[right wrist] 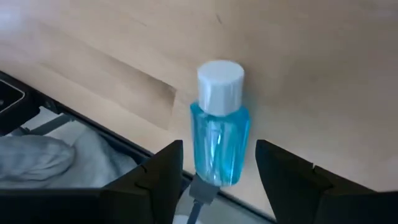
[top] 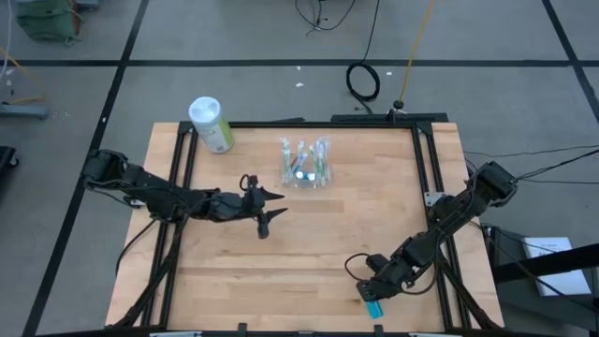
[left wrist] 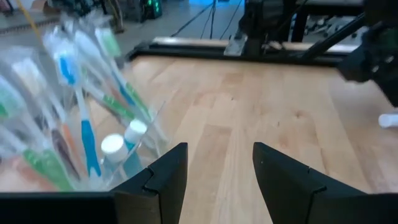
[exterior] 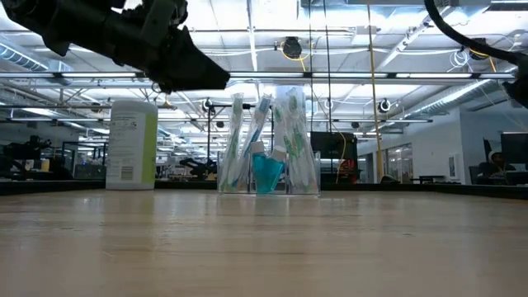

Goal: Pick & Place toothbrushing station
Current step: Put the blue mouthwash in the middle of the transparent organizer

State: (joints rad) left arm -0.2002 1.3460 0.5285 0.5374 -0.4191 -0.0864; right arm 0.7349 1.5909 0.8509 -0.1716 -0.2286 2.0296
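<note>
The toothbrushing station, a clear holder full of toothbrushes and small tubes, stands on its base on the wood at the far middle; it also shows in the low view and the left wrist view. My left gripper is open and empty, above the table, just to the station's near left. My right gripper is open at the table's near edge. A small blue bottle with a white cap lies between its fingers with a narrow gap on each side.
A pale-green cylinder with a white lid stands at the far left corner, also seen in the low view. A black frame runs along the table's sides. Bare wood lies between the two grippers.
</note>
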